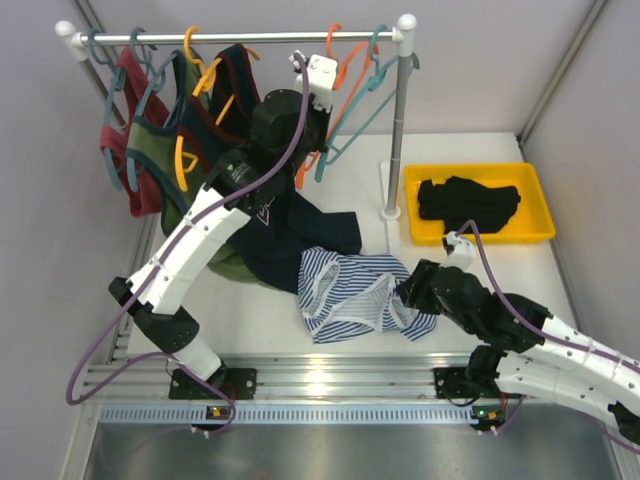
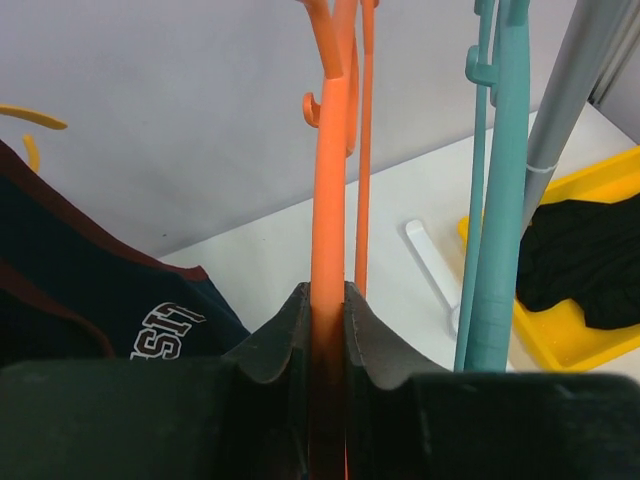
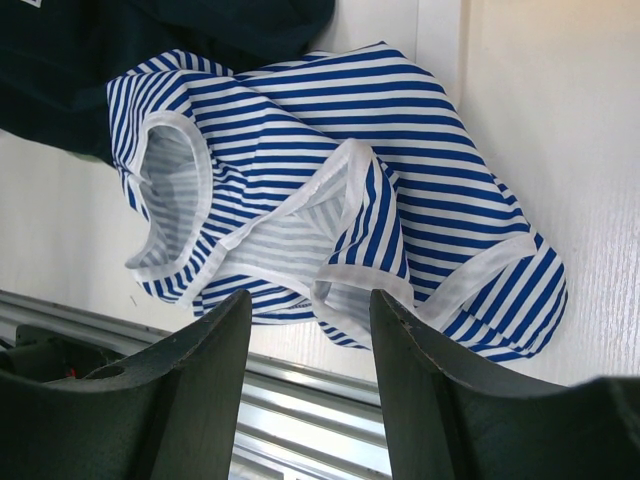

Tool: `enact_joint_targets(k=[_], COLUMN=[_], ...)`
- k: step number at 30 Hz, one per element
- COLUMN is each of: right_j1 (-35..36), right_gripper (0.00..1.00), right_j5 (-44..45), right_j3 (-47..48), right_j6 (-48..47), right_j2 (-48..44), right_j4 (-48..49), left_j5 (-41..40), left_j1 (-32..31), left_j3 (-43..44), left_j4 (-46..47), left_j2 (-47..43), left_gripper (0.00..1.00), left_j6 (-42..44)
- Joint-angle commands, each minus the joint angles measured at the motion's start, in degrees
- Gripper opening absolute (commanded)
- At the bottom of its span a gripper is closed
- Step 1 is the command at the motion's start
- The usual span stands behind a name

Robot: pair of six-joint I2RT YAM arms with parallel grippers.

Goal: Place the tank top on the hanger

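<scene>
The right gripper [image 3: 310, 300] hangs close over the striped tank top [image 3: 300, 150], its two fingers apart and holding nothing. The tank top lies crumpled on the white table [image 1: 262, 312], touching a dark blue top [image 1: 290, 232]. Farther back, the left gripper [image 2: 327, 300] squeezes the orange hanger [image 2: 328, 190], beside a teal hanger [image 2: 498, 200].

The left end effector [image 2: 327, 300] is raised, pinched close; the right end effector [image 3: 310, 310] sits low, spread.
</scene>
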Motion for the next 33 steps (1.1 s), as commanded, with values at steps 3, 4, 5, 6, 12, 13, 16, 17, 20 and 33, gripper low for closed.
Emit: enact_joint_targets(k=[3,4,5,6,12,13,16,17,20,33], right_j1=[-0.2,-0.2,-0.2,-0.2,-0.2,-0.2,-0.2,-0.3,-0.2,-0.3], right_gripper=[0.51,0.51,0.50,0.50,0.49,0.49,0.49,0.49,0.49,0.50], right_j5=[0.5,0.5,0.5,0.5,0.8,0.8,1.0,1.1,1.0,0.7], right_j3=[0.2,0.2,0.3,0.3,0.4,0.5,0.5,0.4,0.4,0.5], right_j6=[0.4,0.4,0.5,0.3,-0.1,-0.1,-0.3,-0.3,-0.4,-0.9], right_j2=[-0.6,-0.6,-0.5,-0.5,-0.3,-0.4,-0.1,-0.2,0.1,0.6], right_j4=[1.0,1.0,0.9,0.9,0.7,0.6,0.6,0.5,0.7,1.1], left_j5=[-1.6,-1.9,-2.2,-2.4,-2.8,-2.9,-3.0,-2.6,-2.4,-1.9], left_j1=[0.3,0.3,0.3,0.3,0.3,0.3,0.3,0.3,0.3,0.3], left_j3=[0.2,0.1,-0.2,-0.3,-4.4,-4.9,-6.0,-6.6,-8.1,-14.9], left_j4=[1.7,2.2,2.8,4.3,12.0,13.4,15.6,16.5,18.2,17.9], left_j2=[-1.7,-1.9,-2.0,-2.3,-5.4,-5.9,-6.8,-7.1,-8.1,-13.4], left_gripper=[0.00,0.00,0.00,0.00,0.00,0.00,0.00,0.00,0.00,0.00], left_j6=[2.1,2.2,2.4,2.7,5.9,6.4,7.8,8.3,8.8,9.2])
